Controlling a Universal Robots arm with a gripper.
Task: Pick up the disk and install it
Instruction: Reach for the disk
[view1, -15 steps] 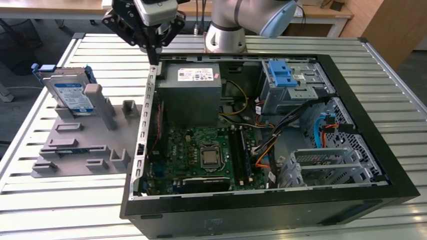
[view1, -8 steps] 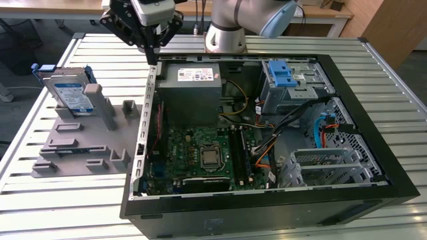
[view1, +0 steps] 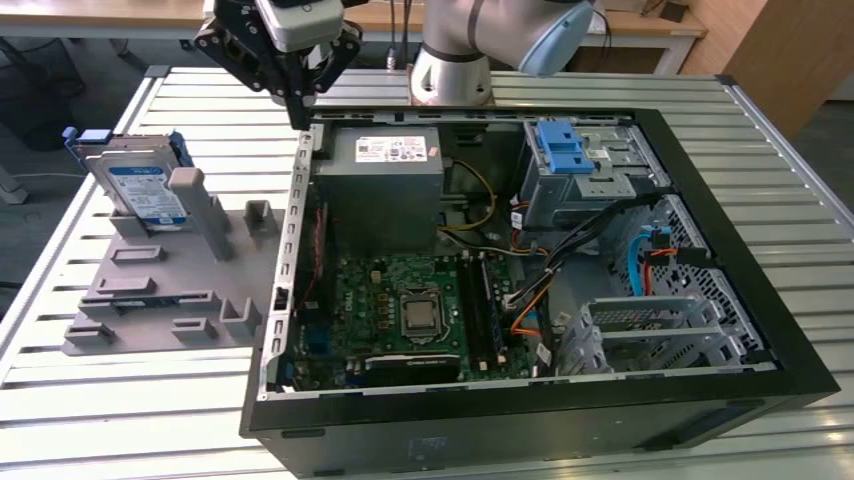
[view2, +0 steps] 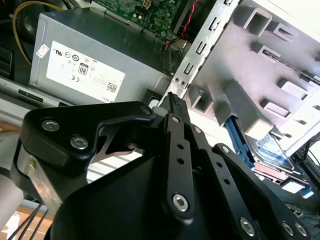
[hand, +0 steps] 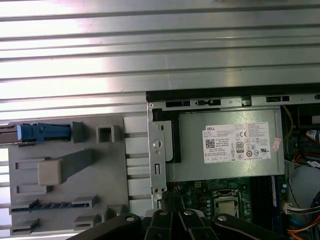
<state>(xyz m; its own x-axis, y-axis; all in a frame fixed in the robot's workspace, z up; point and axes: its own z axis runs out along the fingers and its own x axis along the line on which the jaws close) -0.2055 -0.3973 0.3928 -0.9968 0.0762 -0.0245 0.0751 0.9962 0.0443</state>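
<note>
While a black computer case lies open on a slatted metal bench, its inside faces up toward the exterior view. Nearest that view, inside the case, sits the green motherboard, with bundles of black, orange and blue cables to the exterior view's right of it. Beside the case, on the exterior view's left, a flat grey fixture with raised blocks and slots rests on the bench, just next to the case wall.

Farther back in the case, a big grey power supply with a white sticker fills the corner on the exterior view's left. A metal drive cage holding a bare blue bracket fills the opposite corner.

At the far end of the fixture, the disk stands on edge in a slot, leaning slightly, its white-and-blue label facing the exterior view and its blue frame around the edges. It is outside the case and nothing grips it.

Farther still, the black tool hangs over the far corner of the case wall, just beside the power supply and well apart from the disk. Its fingers meet at a point, closed on nothing. Behind it rises the pale grey arm, mounted on the bench.
</note>
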